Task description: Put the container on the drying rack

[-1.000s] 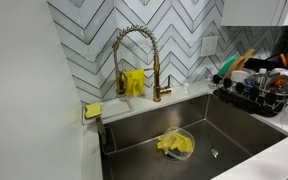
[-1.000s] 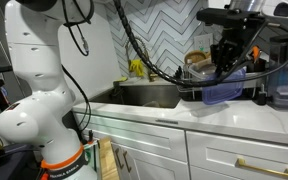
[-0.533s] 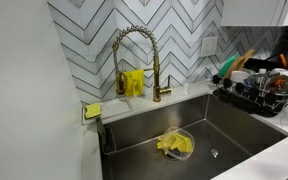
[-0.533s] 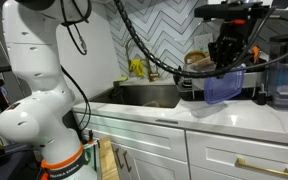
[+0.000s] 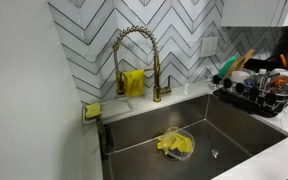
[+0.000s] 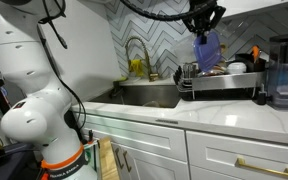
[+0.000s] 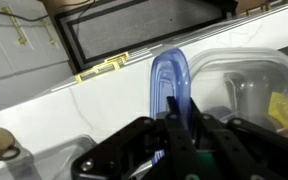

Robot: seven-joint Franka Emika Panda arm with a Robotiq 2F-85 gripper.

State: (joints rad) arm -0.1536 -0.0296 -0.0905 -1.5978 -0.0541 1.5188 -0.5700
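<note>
White countertop (image 6: 246, 113), black drying rack (image 6: 222, 88) atop

You've lifted the black gripper (image 6: 203, 30) from the middle right of the frame up to its top edge, slightly leftward. The translucent blue plastic container (image 6: 207, 50) rose with it.

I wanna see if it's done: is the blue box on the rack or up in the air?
Up in the air: the pincer holds the blue container above the drying rack, not touching.
</note>
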